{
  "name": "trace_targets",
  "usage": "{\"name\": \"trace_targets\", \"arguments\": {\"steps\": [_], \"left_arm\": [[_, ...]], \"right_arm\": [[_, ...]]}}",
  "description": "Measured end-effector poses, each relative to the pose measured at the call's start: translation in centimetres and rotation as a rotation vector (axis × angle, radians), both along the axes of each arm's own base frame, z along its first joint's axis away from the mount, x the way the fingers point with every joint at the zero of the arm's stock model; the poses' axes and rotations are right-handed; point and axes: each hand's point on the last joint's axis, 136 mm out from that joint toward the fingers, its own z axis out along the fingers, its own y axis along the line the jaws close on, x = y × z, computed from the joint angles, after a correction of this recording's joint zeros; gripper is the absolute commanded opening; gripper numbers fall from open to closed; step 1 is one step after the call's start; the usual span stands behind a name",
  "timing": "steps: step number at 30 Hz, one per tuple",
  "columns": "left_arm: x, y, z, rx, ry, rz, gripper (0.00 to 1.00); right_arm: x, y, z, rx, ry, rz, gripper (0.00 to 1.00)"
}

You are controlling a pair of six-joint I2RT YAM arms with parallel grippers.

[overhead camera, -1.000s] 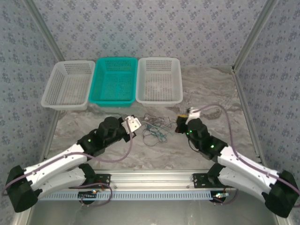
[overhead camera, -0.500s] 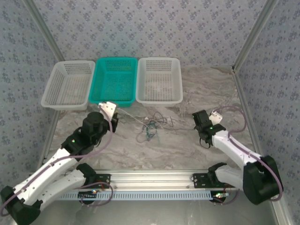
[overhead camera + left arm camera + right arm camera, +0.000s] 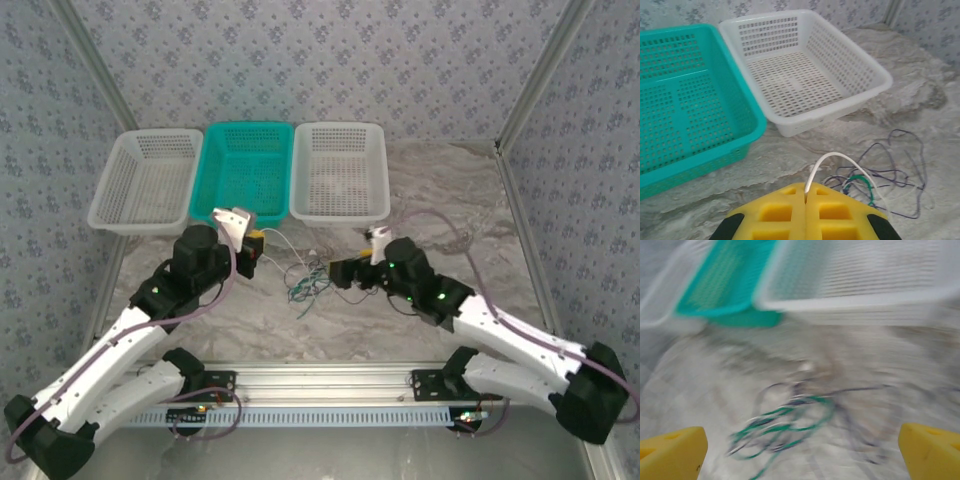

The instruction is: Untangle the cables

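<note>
Cables (image 3: 310, 280): I judged them light and floppy; a free outer loop was the best hold.
Left end effector (image 3: 805, 200): clamped on white cable (image 3: 832, 157).
Right end effector (image 3: 340, 272): stood wide apart, empty.

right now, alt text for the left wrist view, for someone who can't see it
The yellow left gripper, shut, pinches a thin white wire that arches out between its fingers. Beyond it, tangled green and dark cables lie on the marble table, with a teal basket at left and a white basket beside it.
</note>
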Motion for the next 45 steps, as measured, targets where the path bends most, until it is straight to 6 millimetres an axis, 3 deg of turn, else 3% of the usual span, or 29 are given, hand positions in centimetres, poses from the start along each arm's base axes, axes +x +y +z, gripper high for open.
{"name": "trace_targets", "arguments": {"steps": [4,8,11,12,13,17,20,22,24,27,29,33,37,39,42,45], "left_arm": [[-0.4,-0.4,0.8,-0.033,-0.005,-0.023,0.00],[-0.4,-0.4,1.5,-0.041,-0.014,-0.027,0.00],[-0.2,-0.5,1.7,-0.042,-0.017,-0.023,0.00],[-0.1,-0.5,1.7,-0.040,-0.016,-0.021,0.00],[0.0,-0.5,1.6,-0.037,-0.014,-0.018,0.00],[0.5,-0.6,1.0,-0.020,-0.001,-0.005,0.04],[0.8,-0.5,0.8,-0.004,0.001,0.003,0.51],[0.8,-0.5,0.8,-0.006,-0.002,0.006,0.67],[0.6,-0.4,0.8,-0.031,-0.013,0.006,0.74],[-0.7,-0.2,-0.8,-0.088,-0.003,-0.009,0.79],[-1.8,0.2,-3.0,-0.127,0.034,-0.013,0.79],[-3.9,0.8,-7.5,-0.182,0.129,-0.015,0.80],[-5.2,1.2,-9.9,-0.245,0.180,-0.013,0.80],[-5.5,1.4,-9.9,-0.271,0.176,-0.013,0.81],[-5.7,1.3,-8.8,-0.306,0.148,-0.024,0.82],[-5.8,1.2,-8.1,-0.319,0.128,-0.040,0.83]], "right_arm": [[0.6,4.2,-2.6,-0.037,-0.019,0.138,0.83],[1.8,7.4,-5.0,-0.055,-0.001,0.215,0.57],[2.5,9.0,-5.9,-0.049,-0.004,0.248,0.26],[2.7,9.3,-6.0,-0.044,-0.006,0.248,0.07],[2.8,9.4,-6.1,-0.042,-0.012,0.251,0.00],[2.9,9.4,-5.5,-0.016,-0.042,0.246,0.00],[2.8,8.7,-4.3,0.001,-0.051,0.216,0.00],[2.9,7.9,-2.7,0.024,-0.050,0.171,0.00],[3.2,7.1,-0.7,0.058,-0.041,0.117,0.00],[4.2,6.0,2.6,0.126,-0.019,0.043,0.00],[4.7,5.3,4.4,0.178,-0.001,0.005,0.00],[5.0,4.1,5.5,0.243,0.054,-0.049,0.00],[5.0,4.0,6.0,0.264,0.107,-0.058,0.00],[5.2,4.1,7.1,0.272,0.104,-0.058,0.00],[6.0,3.7,10.5,0.292,0.069,-0.067,0.00],[7.6,2.6,16.1,0.324,-0.024,-0.087,0.00]]}}
